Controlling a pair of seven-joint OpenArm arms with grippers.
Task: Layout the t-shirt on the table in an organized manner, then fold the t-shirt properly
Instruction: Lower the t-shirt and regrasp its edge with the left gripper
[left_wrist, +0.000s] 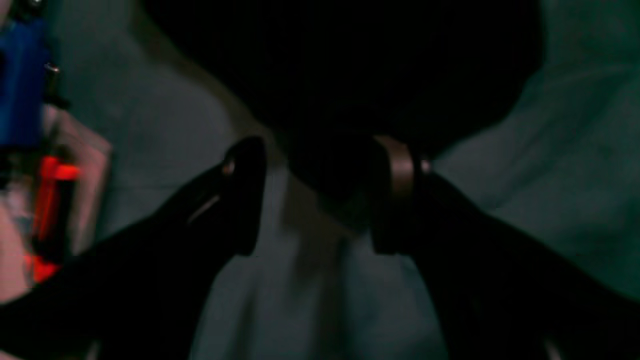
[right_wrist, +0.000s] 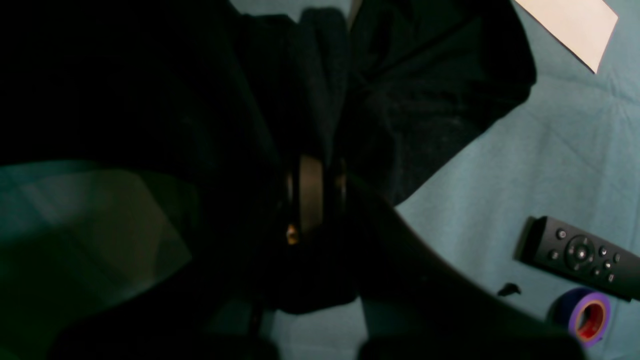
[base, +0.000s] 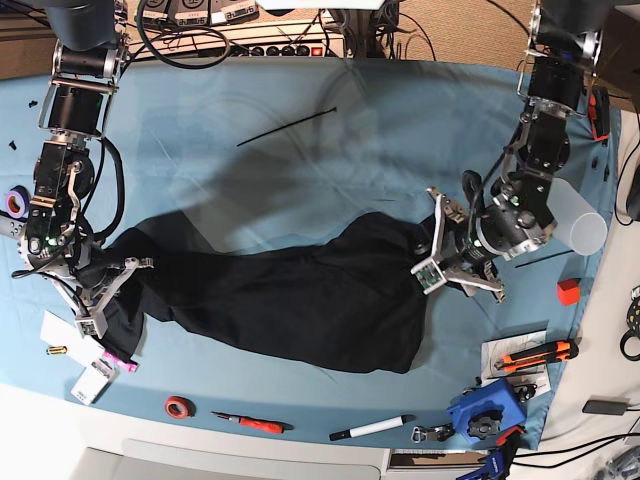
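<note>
The black t-shirt (base: 290, 295) lies stretched in a long rumpled band across the light blue table (base: 330, 170). My left gripper (base: 432, 240) sits at the shirt's right end. In the left wrist view that gripper (left_wrist: 320, 200) is open, and a fold of the t-shirt (left_wrist: 350, 75) reaches down between its spread fingers (left_wrist: 395, 195). My right gripper (base: 100, 300) is at the shirt's left end. Seen from the right wrist, it (right_wrist: 312, 200) is shut on bunched cloth of the t-shirt (right_wrist: 400, 100).
Along the front edge lie a red tape roll (base: 180, 407), a red-handled knife (base: 250, 423) and a marker (base: 372, 428). At the right are a blue tool (base: 485, 410), an orange cutter (base: 535, 355) and a clear cup (base: 582, 230). A remote (right_wrist: 580, 255) and purple tape (right_wrist: 590, 315) lie near the right gripper.
</note>
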